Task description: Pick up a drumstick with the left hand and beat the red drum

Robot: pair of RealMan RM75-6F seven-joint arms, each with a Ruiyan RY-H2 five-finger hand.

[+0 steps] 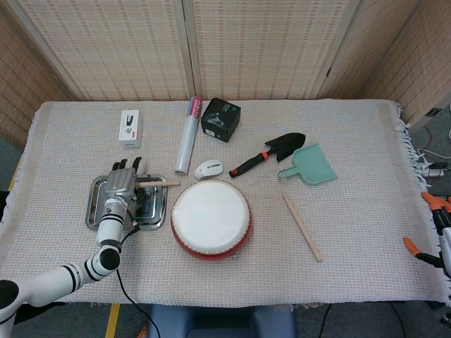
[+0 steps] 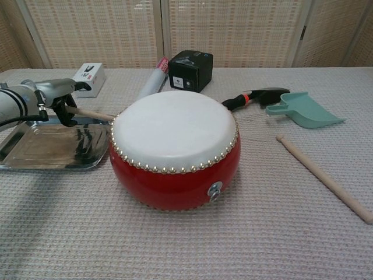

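The red drum with its white skin stands at the middle front of the table. My left hand hovers over a metal tray left of the drum. Its fingers are curled around one end of a wooden drumstick. The stick's free end points right, toward the drum's rim. A second drumstick lies loose on the cloth to the right of the drum. My right hand shows at the right edge of the head view.
Behind the drum lie a white mouse, a white tube, a black box, a black trowel and a teal scoop. A small white box sits at back left. The orange tips of my right hand stick out at the right edge.
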